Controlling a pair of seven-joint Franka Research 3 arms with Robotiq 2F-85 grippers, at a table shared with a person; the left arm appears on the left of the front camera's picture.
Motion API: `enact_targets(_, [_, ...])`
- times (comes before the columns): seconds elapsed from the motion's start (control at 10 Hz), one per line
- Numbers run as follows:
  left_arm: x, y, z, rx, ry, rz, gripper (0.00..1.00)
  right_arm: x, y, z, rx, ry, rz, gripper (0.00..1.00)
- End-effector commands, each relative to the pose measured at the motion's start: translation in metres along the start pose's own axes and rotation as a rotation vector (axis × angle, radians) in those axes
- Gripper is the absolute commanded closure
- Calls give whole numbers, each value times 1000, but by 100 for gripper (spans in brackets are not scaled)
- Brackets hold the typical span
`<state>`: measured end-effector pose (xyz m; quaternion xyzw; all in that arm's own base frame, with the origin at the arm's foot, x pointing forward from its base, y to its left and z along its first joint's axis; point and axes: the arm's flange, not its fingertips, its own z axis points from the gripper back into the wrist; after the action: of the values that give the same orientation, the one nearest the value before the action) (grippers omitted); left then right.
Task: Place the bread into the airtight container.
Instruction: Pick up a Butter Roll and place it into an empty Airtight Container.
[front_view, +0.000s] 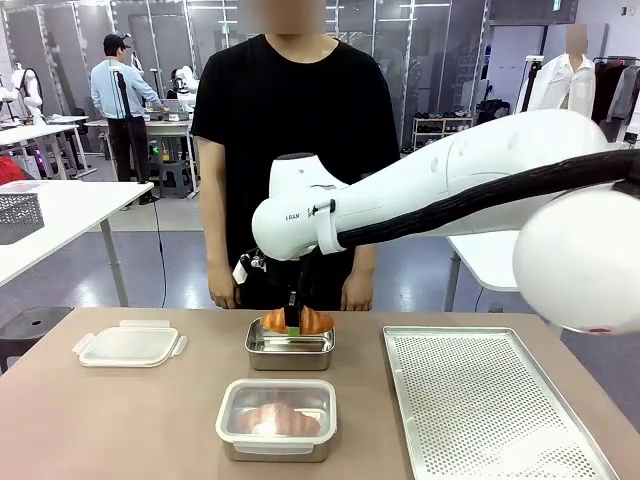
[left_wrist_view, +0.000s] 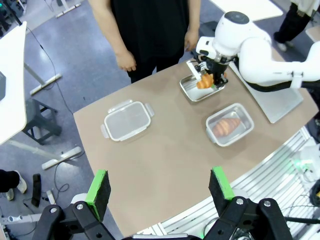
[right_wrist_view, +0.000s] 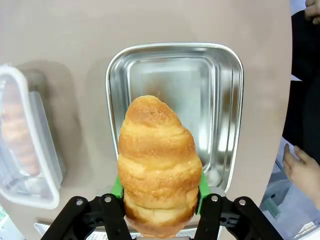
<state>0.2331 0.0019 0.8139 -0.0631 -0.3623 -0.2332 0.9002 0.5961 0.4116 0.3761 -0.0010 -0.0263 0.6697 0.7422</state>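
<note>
My right gripper is shut on a golden croissant and holds it just above an open steel container at the table's middle; the container's bare floor shows beneath the bread. In the left wrist view the croissant hangs over that container. Nearer me stands a second steel container, closed with a clear lid, with another croissant inside. My left gripper is open, high above the table's near edge, with nothing between its green pads.
A loose clear lid lies at the table's left. A perforated metal tray covers the right side. A person in black stands at the far edge, a hand hanging close to the open container.
</note>
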Motion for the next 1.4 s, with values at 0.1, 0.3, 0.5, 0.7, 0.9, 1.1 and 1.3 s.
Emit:
enact_targets(0.1, [0,0,1,-3,-2,-10,0,17,-20,-10,4,20,-30,41])
enact_targets(0.3, [0,0,1,-3,-2,-10,0,19,-21,-17,27,16,-22,26])
enact_targets(0.5, [0,0,1,-3,-2,-10,0,17,-19,-18,29,22,-13,0])
enact_targets(0.7, [0,0,1,-3,-2,-10,0,15,-18,-19,29,26,-15,0])
enact_targets(0.9, [0,0,1,-3,-2,-10,0,11,-18,-18,28,14,-12,0])
enact_targets(1.1, [0,0,1,-3,-2,-10,0,11,-16,-24,32,5,-9,0])
enact_targets(1.3, [0,0,1,-3,-2,-10,0,11,-16,-24,32,5,-9,0])
